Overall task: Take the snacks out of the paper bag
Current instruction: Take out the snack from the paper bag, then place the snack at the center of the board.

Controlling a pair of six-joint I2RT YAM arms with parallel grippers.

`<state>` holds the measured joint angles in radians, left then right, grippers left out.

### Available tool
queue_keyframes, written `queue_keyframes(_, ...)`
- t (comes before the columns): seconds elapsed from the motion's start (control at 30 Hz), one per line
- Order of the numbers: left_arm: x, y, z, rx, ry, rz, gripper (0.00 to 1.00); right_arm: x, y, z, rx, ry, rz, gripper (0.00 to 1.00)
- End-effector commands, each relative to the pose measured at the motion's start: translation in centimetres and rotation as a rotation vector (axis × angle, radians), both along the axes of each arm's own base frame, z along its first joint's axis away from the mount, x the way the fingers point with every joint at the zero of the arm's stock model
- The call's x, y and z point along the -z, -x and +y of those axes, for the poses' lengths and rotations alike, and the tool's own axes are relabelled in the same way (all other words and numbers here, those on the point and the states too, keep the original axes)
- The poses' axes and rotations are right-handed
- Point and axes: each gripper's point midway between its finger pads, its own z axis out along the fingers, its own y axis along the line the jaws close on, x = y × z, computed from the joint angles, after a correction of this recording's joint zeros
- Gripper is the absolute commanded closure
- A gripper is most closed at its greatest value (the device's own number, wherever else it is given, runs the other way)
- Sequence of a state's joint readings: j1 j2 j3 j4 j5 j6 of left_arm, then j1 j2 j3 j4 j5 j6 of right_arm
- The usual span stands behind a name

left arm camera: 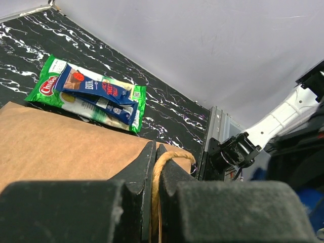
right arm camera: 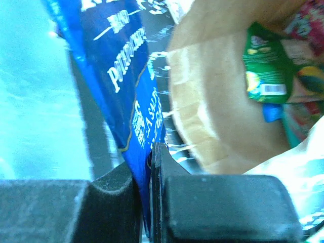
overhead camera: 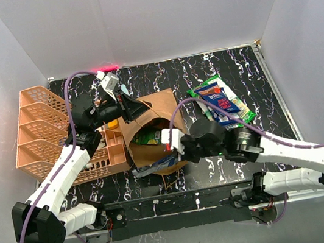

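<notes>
The brown paper bag (overhead camera: 153, 107) lies on its side mid-table, mouth toward the arms. My left gripper (overhead camera: 126, 100) is shut on its twisted paper handle (left arm camera: 161, 167) at the far edge. My right gripper (overhead camera: 172, 147) is at the bag's mouth, shut on a dark blue snack packet (right arm camera: 124, 76) that hangs from its jaws (overhead camera: 159, 165). Green and pink-red packets (right arm camera: 266, 71) lie inside the bag; a green one shows from above (overhead camera: 150, 137). A green and a dark blue packet (overhead camera: 219, 101) lie stacked on the table to the right, also in the left wrist view (left arm camera: 93, 93).
An orange lattice organizer (overhead camera: 46, 130) stands at the left, against the bag's side. White walls close the table at the back and both sides. The arm bases and a black rail (overhead camera: 181, 202) run along the near edge.
</notes>
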<state>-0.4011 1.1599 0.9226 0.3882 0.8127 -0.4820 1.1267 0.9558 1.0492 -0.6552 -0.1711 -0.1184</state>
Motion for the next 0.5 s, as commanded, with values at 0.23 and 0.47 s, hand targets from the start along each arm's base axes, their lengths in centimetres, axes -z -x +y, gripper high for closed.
queue_keyframes(0.23,-1.5,-1.1,0.1,-0.026,0.009,-0.051,1.00,-8.0,0.1,-7.7,0.649,-0.293,0.441,0.93)
queue_keyframes(0.47,-1.3,-1.3,0.2,-0.036,0.004,-0.049,1.00,-10.6,-5.5,-15.3,1.135,-0.544,0.275,0.93)
